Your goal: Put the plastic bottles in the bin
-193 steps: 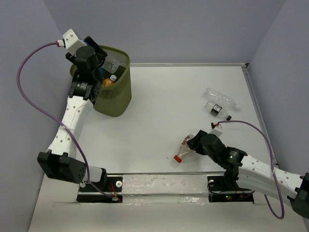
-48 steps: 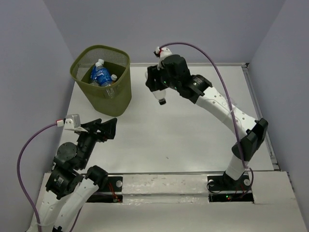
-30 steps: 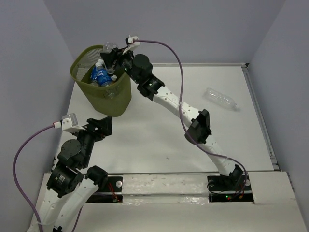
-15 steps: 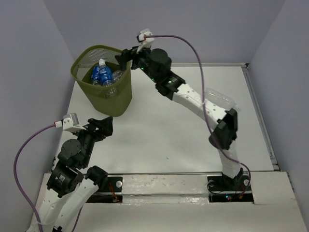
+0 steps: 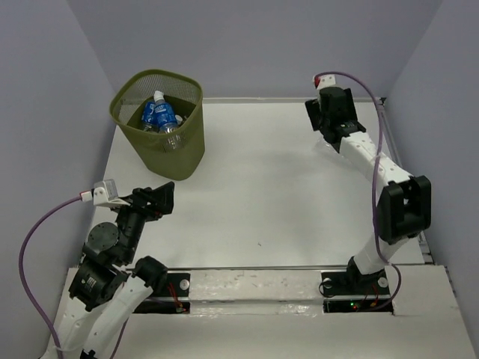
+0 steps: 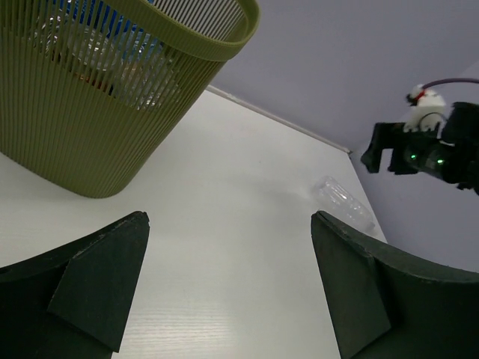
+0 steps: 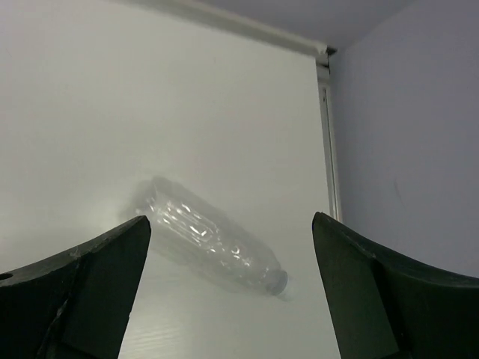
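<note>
Standing at the near edge, I see the left arm folded up by the near-left corner of the counter [image 5: 284, 194]. Its left gripper [image 6: 228, 221] is spread wide and empty, facing out across the surface. I take it to be parked there so the other arm has the run of the place. Nothing stands in the middle of the counter, so a carry from right to left looks unobstructed.

Further out, the right arm stretches toward the far-right corner. The right gripper [image 7: 230, 224] hangs above a clear bottle [image 7: 217, 243], jaws parted, touching nothing. That bottle lies on its side, cap end angled toward the right edge, near the raised strip [image 7: 329, 149] there but apart from it. I judge there is room for a finger on either flank. The side wall just beyond the strip would leave the wrist little slack that way.

The bin [image 5: 176, 153] stands in the far-left corner, close to both walls. A blue-labelled bottle [image 5: 156, 114] and other bottles already lie inside it, and its mouth is open from above.
</note>
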Motion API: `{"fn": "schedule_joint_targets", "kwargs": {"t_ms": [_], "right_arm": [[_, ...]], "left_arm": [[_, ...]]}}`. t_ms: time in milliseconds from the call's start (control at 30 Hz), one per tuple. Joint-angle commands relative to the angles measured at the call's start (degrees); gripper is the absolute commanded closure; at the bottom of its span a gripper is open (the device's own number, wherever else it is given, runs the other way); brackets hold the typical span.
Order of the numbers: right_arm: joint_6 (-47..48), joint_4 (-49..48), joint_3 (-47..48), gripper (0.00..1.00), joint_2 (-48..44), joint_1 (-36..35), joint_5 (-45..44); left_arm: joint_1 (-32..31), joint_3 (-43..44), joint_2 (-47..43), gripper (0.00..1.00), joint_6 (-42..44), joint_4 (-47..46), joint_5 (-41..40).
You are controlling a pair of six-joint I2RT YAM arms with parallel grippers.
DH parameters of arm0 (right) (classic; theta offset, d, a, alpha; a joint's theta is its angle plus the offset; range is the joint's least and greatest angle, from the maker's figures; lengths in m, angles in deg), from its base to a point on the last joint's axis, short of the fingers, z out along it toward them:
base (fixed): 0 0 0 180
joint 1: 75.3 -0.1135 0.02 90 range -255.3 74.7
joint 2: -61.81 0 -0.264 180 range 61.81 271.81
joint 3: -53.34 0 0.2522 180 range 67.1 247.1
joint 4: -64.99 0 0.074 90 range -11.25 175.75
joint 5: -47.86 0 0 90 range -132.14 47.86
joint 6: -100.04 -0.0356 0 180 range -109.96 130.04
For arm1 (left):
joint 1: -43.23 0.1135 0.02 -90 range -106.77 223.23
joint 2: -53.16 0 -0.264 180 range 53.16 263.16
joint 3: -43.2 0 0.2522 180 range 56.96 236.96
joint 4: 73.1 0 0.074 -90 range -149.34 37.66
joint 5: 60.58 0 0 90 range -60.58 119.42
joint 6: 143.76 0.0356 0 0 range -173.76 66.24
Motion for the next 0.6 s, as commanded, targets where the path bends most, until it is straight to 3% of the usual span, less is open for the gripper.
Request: {"fn": "schedule_joint_targets", "kwargs": {"t_ms": [0, 200, 367, 567], "right_arm": [[10.91, 7.46, -0.65, 0.05, 5.36, 3.17, -5.65], [7.91, 13.53, 0.58, 0.03, 9.32, 9.85, 13.93], [8.97, 13.71, 5.75, 0.02, 15.11, 12.23, 22.3], [7.48, 24.6, 14.9, 0.02, 23.46, 13.81, 34.07]], "left_arm": [[-0.93, 0.77, -1.08, 0.01, 1.08, -2.65, 0.1], [-2.41, 0.77, -1.52, 0.01, 0.9, -2.38, -0.6], [-3.56, 0.77, -0.9, 0.01, 1.25, -2.73, 0.01], [-3.65, 0.77, -0.38, 0.01, 1.34, -2.56, -0.42]]}}
